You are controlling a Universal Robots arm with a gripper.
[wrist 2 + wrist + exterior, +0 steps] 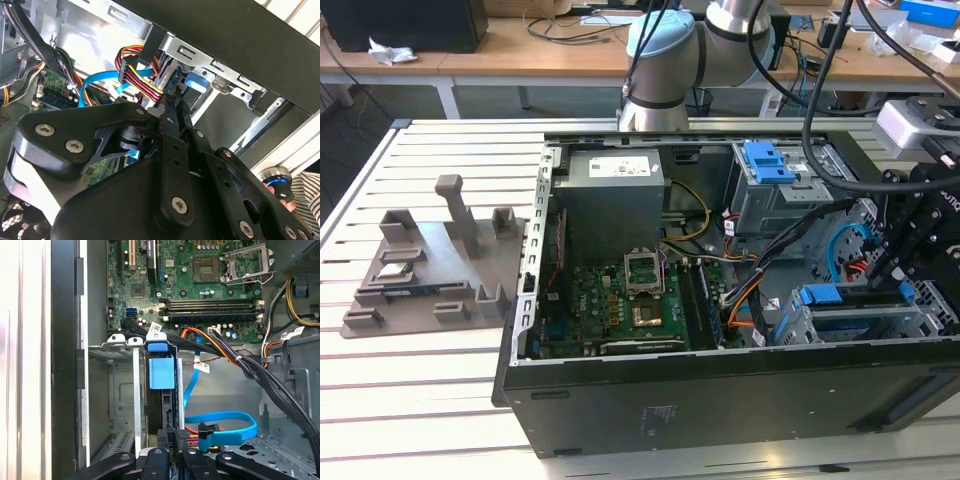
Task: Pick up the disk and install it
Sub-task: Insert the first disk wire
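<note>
The disk (165,400) stands on edge in a slot of the metal drive cage (122,342) inside the open computer case (720,400). Its blue end tab (161,372) faces the motherboard. In the exterior view the same blue tab (817,295) shows at the cage in the case's lower right corner. My gripper (173,436) sits at the disk's other end, its fingers drawn together and shut right against the drive's edge. The second wrist view has the gripper (171,107) tips just short of the blue tab (196,82). The black gripper (892,272) reaches into the case from the exterior view's right.
Orange, black and blue cables (227,427) lie beside the cage. A grey power-supply box (615,190) and the motherboard (620,300) fill the case's left part. Another blue caddy (767,160) tops the upper bay. A grey fixture (430,260) sits on the slatted table. A striped sleeve (306,197) shows nearby.
</note>
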